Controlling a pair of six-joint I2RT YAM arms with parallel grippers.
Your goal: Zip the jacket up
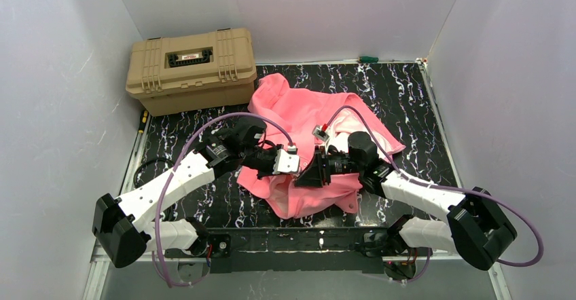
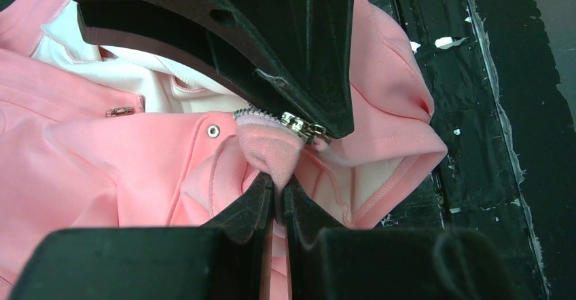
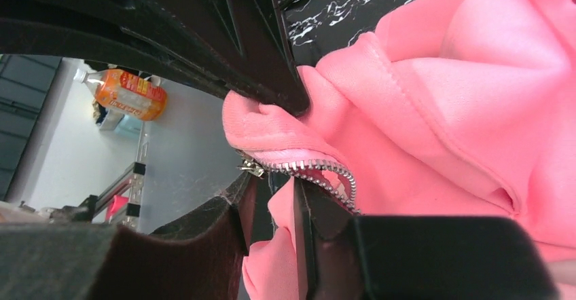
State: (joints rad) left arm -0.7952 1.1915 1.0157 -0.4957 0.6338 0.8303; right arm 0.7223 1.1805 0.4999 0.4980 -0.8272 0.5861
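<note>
Mid-table: L gripper [image 2: 278, 193] pinches jacket [image 1: 299, 110] hem; R gripper [image 3: 272, 195] astride zipper [image 3: 307, 166].

The black, white-veined marble-patterned surface [image 1: 421, 110] runs from the near edge back to the pale walls. A tan hard plastic case with a ribbed lid [image 1: 193, 69] sits closed in its far left corner, turned slightly askew. A crumpled salmon-pink hooded fabric jacket [image 1: 299, 110] lies across the middle, its far end just beside the case's right corner. A small green-handled tool [image 1: 367, 59] rests along the far edge by the wall.
</note>
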